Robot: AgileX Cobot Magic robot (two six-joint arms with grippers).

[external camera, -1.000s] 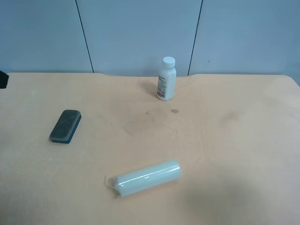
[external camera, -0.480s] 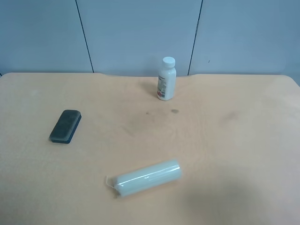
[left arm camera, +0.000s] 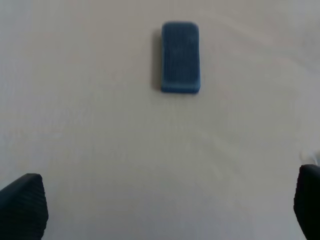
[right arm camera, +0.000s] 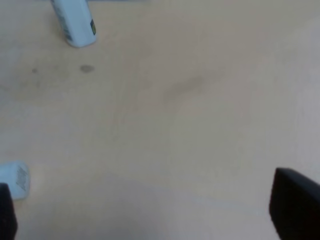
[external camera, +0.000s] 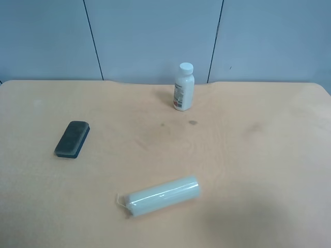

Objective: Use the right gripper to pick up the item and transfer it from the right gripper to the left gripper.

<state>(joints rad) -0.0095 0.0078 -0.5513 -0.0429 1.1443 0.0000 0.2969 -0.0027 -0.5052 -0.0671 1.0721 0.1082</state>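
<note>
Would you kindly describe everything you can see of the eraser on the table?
The eraser is a small rectangular block with rounded corners, dark blue-grey, its top looking faintly textured in the left wrist view. It lies flat on the tan table, angled diagonally in the exterior high view, towards that view's left, well apart from the other objects. Nothing touches it but the tabletop; neither tool is near it.

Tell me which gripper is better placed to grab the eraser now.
Left. Its wrist view has the eraser lying straight ahead between open fingertips. The right wrist view shows only the pill bottle and the roll's end, no eraser, though the task assigns the right gripper.
</note>
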